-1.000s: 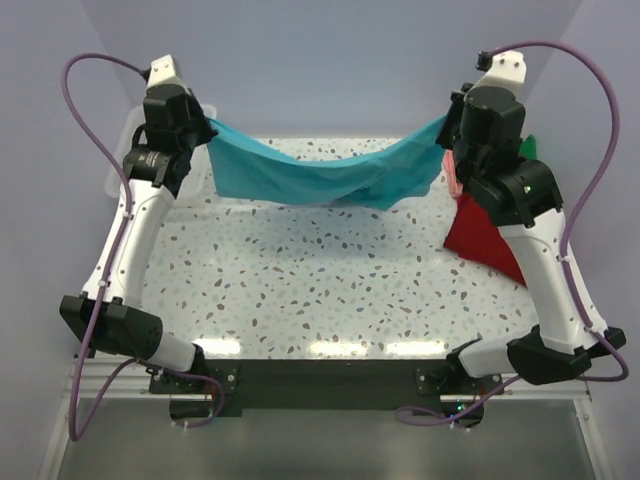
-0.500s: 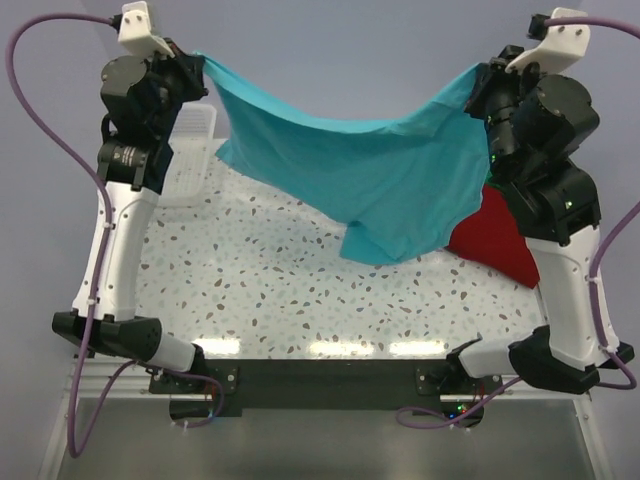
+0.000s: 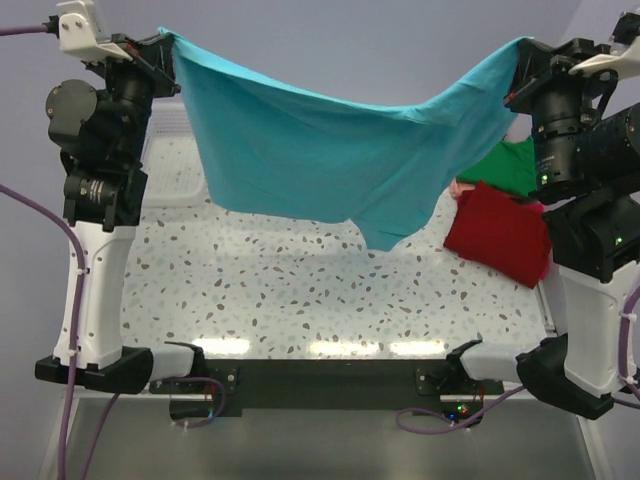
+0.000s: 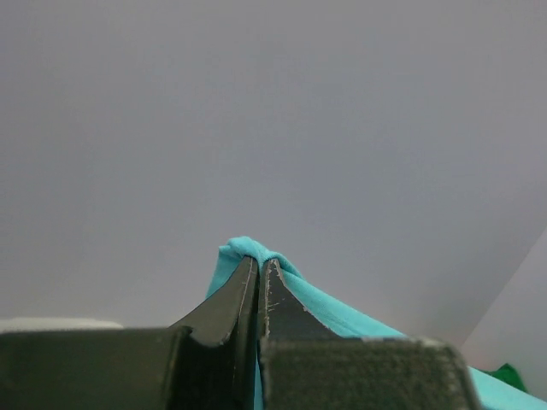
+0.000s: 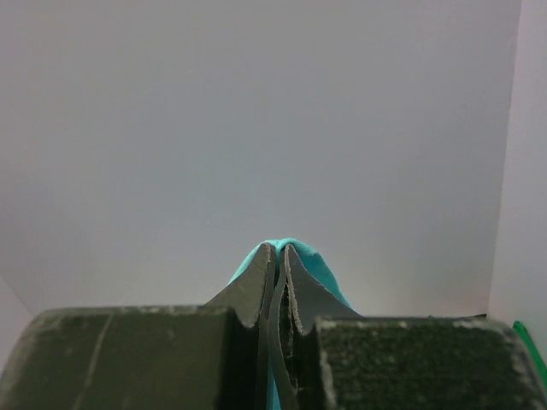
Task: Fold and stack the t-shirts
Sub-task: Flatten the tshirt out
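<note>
The turquoise t-shirt (image 3: pixel 330 160) hangs spread in the air between both arms, high above the table, its lower edge sagging to a point near the middle. My left gripper (image 3: pixel 165 38) is shut on its upper left corner; in the left wrist view the cloth (image 4: pixel 248 252) bunches over that gripper's (image 4: pixel 259 265) tips. My right gripper (image 3: pixel 518 48) is shut on the upper right corner, with turquoise cloth (image 5: pixel 299 252) peeking past the right gripper's (image 5: pixel 279 250) closed tips. A red t-shirt (image 3: pixel 500 232) lies on the table at the right, a green t-shirt (image 3: pixel 505 165) behind it.
A white lattice basket (image 3: pixel 175 170) stands at the table's back left, partly behind the left arm. A sliver of pink cloth (image 3: pixel 462 194) shows beside the red shirt. The speckled tabletop (image 3: pixel 300 290) lies below the hanging shirt.
Both arms have risen and moved apart, lifting the turquoise shirt from a low sagging drape to a high, wide spread. More of the green shirt has come into sight.
</note>
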